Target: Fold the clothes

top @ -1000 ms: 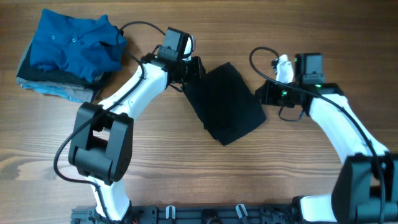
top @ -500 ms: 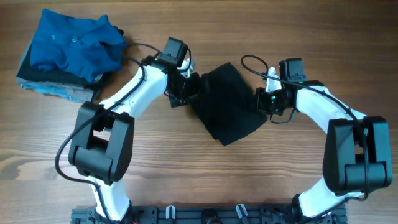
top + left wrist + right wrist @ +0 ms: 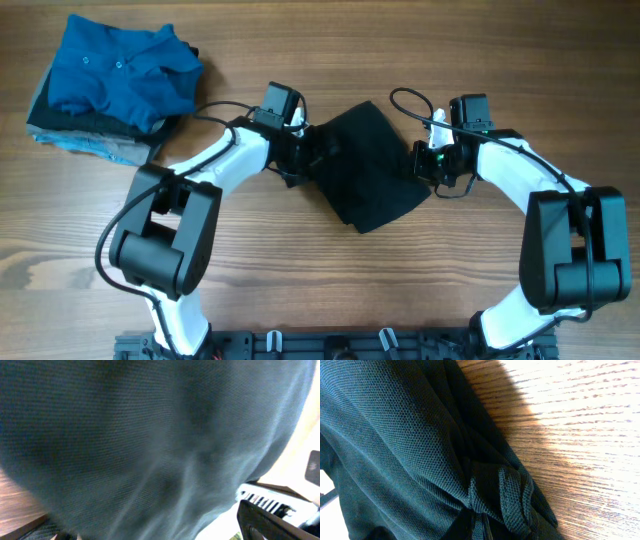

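Two grippers meet the folded black polo shirt at table centre: left gripper at its left edge, right gripper at its right edge. The left gripper is open, the right one shut. Open table surface borders its near edge.

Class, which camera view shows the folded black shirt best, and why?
The overhead view: the whole black shirt shows, folded. The left wrist view gives mostly blurred fabric; the right wrist view gives one bunched edge, close up.
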Controlling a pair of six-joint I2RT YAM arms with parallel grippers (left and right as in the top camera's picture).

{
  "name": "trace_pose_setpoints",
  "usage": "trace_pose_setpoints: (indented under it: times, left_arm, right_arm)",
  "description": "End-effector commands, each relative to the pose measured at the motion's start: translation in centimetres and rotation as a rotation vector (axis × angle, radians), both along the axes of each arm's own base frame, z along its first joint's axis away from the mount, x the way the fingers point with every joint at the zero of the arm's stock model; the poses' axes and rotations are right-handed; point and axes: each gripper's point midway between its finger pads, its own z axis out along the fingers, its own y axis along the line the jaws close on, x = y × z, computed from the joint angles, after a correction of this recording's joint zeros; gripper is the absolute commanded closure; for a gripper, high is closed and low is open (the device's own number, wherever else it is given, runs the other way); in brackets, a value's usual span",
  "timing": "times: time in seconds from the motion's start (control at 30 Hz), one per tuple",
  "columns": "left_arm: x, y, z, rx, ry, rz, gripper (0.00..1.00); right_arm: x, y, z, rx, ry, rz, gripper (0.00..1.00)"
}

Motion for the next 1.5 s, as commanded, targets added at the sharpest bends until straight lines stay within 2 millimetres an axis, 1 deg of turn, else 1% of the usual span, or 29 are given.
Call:
trace_pose_setpoints:
  times: [0.0, 0.13, 0.17, 0.23, 0.27, 0.37, 0.4, 0.47, 0.53, 0.6, 0.63, 0.7, 0.77, 0.87, 0.9, 0.97, 1.0, 1.03, 1.1, 1.17, 1.2, 1.23, 1.27, 1.33, 1.37, 1.4, 1.47]
  left_arm:
    - [-2.4, -1.1, -3.7, 0.065, 0.106, 0.043, 0.00]
    - [-2.7, -2.5, -5.6, 0.065, 0.139, 0.076, 0.01]
    - [-2.5, -2.8, -5.9, 0.061, 0.132, 0.077, 0.03]
    - [-2.0, -3.2, -6.2, 0.051, 0.105, 0.073, 0.15]
    - [-1.8, -3.0, -6.4, 0.065, 0.097, 0.080, 0.29]
    - [-1.8, -2.9, -6.5, 0.072, 0.089, 0.076, 0.54]
    - [-1.7, -2.9, -6.4, 0.074, 0.065, 0.046, 0.70]
    - [-1.9, -3.0, -6.4, 0.073, 0.033, -0.010, 0.87]
    - [-2.3, -3.2, -6.0, 0.053, 0.029, -0.052, 0.95]
    - [-2.8, -3.3, -4.8, 0.004, 0.031, -0.109, 0.96]
    - [-2.8, -2.9, -4.1, 0.005, 0.022, -0.125, 0.96]
    - [-2.5, -1.7, -2.5, 0.038, -0.022, -0.179, 0.96]
    - [-1.8, 0.0, -0.1, 0.106, -0.083, -0.224, 0.96]
    - [-0.3, 1.4, 4.3, 0.163, -0.194, -0.280, 0.96]
    - [0.3, 1.6, 6.2, 0.166, -0.243, -0.298, 0.96]
    - [2.0, 1.9, 10.7, 0.155, -0.353, -0.306, 0.96]
    - [2.8, 2.1, 12.6, 0.149, -0.403, -0.299, 0.96]
    - [3.9, 2.5, 15.0, 0.141, -0.463, -0.280, 0.96]
    - [5.4, 3.2, 18.2, 0.132, -0.549, -0.247, 0.96]
    - [7.8, 4.7, 21.6, 0.132, -0.660, -0.202, 0.96]
    - [8.9, 5.6, 22.7, 0.133, -0.698, -0.173, 0.96]
    - [10.2, 6.9, 23.8, 0.137, -0.746, -0.134, 0.96]
    - [11.9, 8.8, 24.8, 0.150, -0.800, -0.081, 0.96]
    - [14.2, 12.4, 25.7, 0.199, -0.859, 0.008, 0.96]
    - [15.1, 14.3, 26.2, 0.226, -0.885, 0.055, 0.96]
    - [16.2, 16.9, 26.7, 0.260, -0.912, 0.112, 0.96]
    - [17.5, 21.2, 27.2, 0.317, -0.939, 0.208, 0.96]
  right_arm:
    - [0.1, -0.5, -0.4, -0.017, 0.023, -0.021, 0.91]
    - [0.1, -0.4, -0.4, -0.016, 0.022, -0.020, 0.91]
    - [0.1, -0.4, -0.4, -0.016, 0.022, -0.020, 0.91]
    - [0.1, -0.5, -0.4, -0.016, 0.023, -0.020, 0.91]
    - [0.1, -0.5, -0.4, -0.016, 0.023, -0.020, 0.92]
    - [0.1, -0.4, -0.4, -0.016, 0.024, -0.023, 0.95]
    - [0.1, -0.2, -0.3, 0.000, 0.025, -0.018, 0.96]
    - [-0.1, -0.1, 0.1, 0.009, 0.028, -0.017, 0.95]
    - [-0.3, -0.2, 0.7, 0.008, 0.034, -0.020, 0.96]
    - [-0.3, -0.6, 2.3, 0.005, 0.016, -0.027, 0.96]
    - [-0.2, -0.8, 3.3, 0.006, -0.003, -0.031, 0.96]
    - [0.1, -1.4, 5.6, 0.009, -0.060, -0.049, 0.96]
    - [0.3, -2.0, 7.8, 0.011, -0.121, -0.068, 0.96]
    - [0.4, -2.4, 9.8, 0.013, -0.182, -0.081, 0.96]
    - [0.4, -2.5, 10.2, 0.013, -0.195, -0.083, 0.96]
    - [0.4, -2.5, 10.6, 0.015, -0.207, -0.086, 0.96]
    - [0.4, -2.5, 10.6, 0.018, -0.199, -0.093, 0.96]
    - [0.2, -2.5, 10.5, 0.022, -0.182, -0.110, 0.96]
    - [0.0, -2.5, 10.4, 0.030, -0.159, -0.130, 0.96]
    - [-0.3, -2.4, 10.3, 0.032, -0.143, -0.132, 0.96]
    - [-0.5, -2.4, 10.2, 0.032, -0.134, -0.132, 0.96]
    - [-0.6, -2.4, 10.2, 0.031, -0.127, -0.131, 0.96]
    - [-0.9, -2.4, 10.0, 0.030, -0.113, -0.132, 0.96]
    - [-1.3, -2.4, 9.9, 0.029, -0.097, -0.132, 0.96]
    - [-1.4, -2.4, 9.9, 0.029, -0.089, -0.132, 0.96]
    - [-1.6, -2.4, 9.8, 0.029, -0.082, -0.132, 0.96]
    - [-1.8, -2.4, 9.7, 0.028, -0.072, -0.133, 0.96]
